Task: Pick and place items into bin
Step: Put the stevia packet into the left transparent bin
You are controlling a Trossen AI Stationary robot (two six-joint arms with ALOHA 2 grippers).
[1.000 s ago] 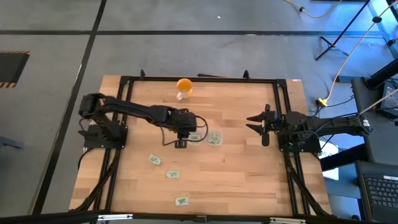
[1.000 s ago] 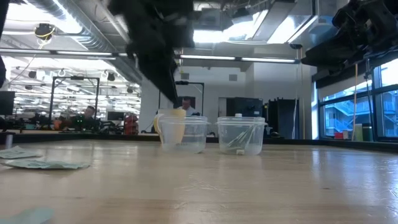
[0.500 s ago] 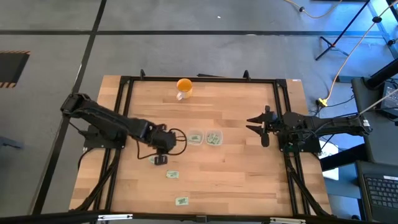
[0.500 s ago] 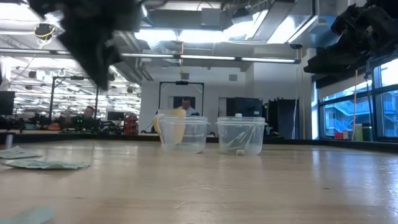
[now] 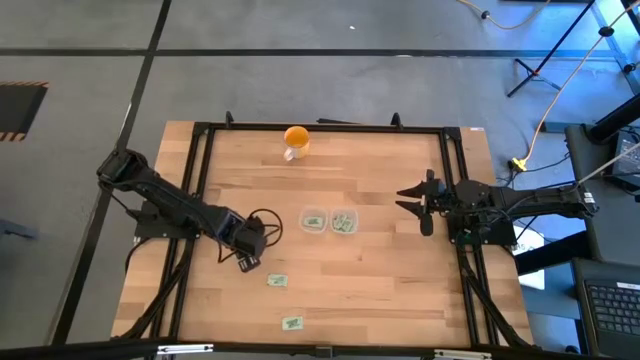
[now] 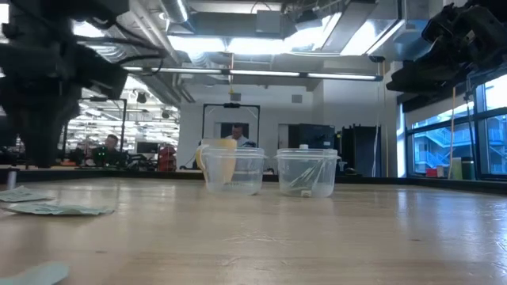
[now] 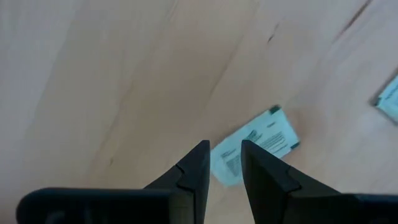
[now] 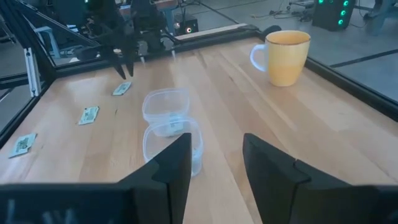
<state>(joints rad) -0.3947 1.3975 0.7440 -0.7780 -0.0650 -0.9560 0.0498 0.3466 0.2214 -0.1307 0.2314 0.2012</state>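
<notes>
Jaws of the left gripper [image 5: 247, 262] are slightly parted, and we see them poised right above a pale green packet [image 7: 254, 145] on the surface's [image 5: 380, 290] left half, nothing gripped. Two more packets [image 5: 277, 281] lie nearer the front edge. Mid-surface we spot two clear bins [image 5: 314, 221], side by side, packets inside. Over at the right edge, the right gripper [image 5: 416, 203] waits with jaws open. An orange cup [image 5: 295, 139] stands well back.

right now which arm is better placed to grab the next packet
Left. The left gripper hangs open right above a packet at the table's left, while the right gripper waits at the far right edge.
</notes>
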